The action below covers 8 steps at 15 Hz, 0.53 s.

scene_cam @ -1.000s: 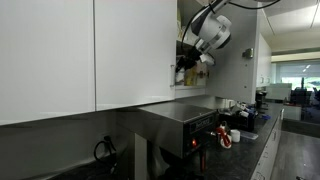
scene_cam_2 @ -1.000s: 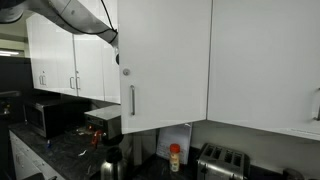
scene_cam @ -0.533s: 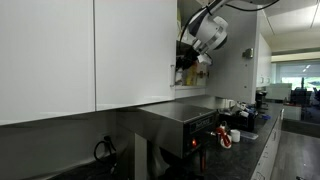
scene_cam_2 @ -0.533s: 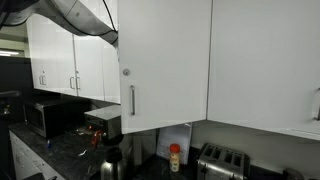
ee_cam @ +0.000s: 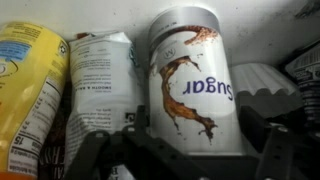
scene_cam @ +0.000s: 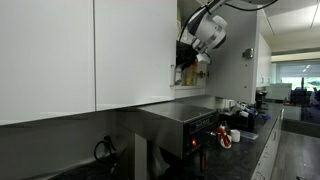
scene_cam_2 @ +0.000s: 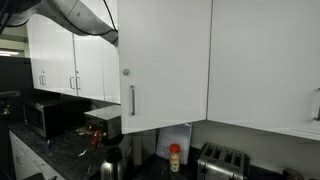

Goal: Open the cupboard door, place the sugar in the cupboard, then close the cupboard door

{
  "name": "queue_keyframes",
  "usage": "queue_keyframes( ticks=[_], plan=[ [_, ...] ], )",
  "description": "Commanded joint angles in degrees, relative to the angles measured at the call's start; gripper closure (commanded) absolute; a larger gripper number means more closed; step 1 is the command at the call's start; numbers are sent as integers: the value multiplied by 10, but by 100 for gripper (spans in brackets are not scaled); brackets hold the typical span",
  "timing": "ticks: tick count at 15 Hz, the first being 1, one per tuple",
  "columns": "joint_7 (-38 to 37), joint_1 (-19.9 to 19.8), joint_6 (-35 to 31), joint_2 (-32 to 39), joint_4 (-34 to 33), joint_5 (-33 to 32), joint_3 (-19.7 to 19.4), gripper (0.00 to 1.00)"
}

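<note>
The wrist view stands upside down. The sugar (ee_cam: 195, 75) is a white jar with a brown swirl and the word "Sugar". It stands on the white shelf of the cupboard (scene_cam: 186, 25). My gripper (ee_cam: 197, 118) reaches into the cupboard, and its dark fingers are opening on both sides of the jar. In an exterior view the gripper (scene_cam: 190, 62) is inside the opening. The cupboard door (scene_cam_2: 165, 60) with its silver bar handle (scene_cam_2: 131, 100) stands open and hides the gripper there.
A yellow package (ee_cam: 30, 90) and a white-and-brown package (ee_cam: 105, 90) stand close beside the sugar, with a ribbed white item (ee_cam: 272, 85) on its other side. Below are a toaster (scene_cam_2: 220, 160), a spice bottle (scene_cam_2: 175, 157), a microwave (scene_cam_2: 45, 115) and a steel appliance (scene_cam: 180, 120).
The gripper has shifted slightly deeper into the cupboard since a second ago. Nothing else has moved.
</note>
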<state>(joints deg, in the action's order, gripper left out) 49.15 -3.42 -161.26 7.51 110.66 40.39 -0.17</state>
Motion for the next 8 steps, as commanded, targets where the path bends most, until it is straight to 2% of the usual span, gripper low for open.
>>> queue_keyframes(
  ticks=[1,8],
  plan=[
    [8,-3,14,2,-15,-1,0,0],
    [-3,-1,17,-8,0,-15,-4,0]
  ],
)
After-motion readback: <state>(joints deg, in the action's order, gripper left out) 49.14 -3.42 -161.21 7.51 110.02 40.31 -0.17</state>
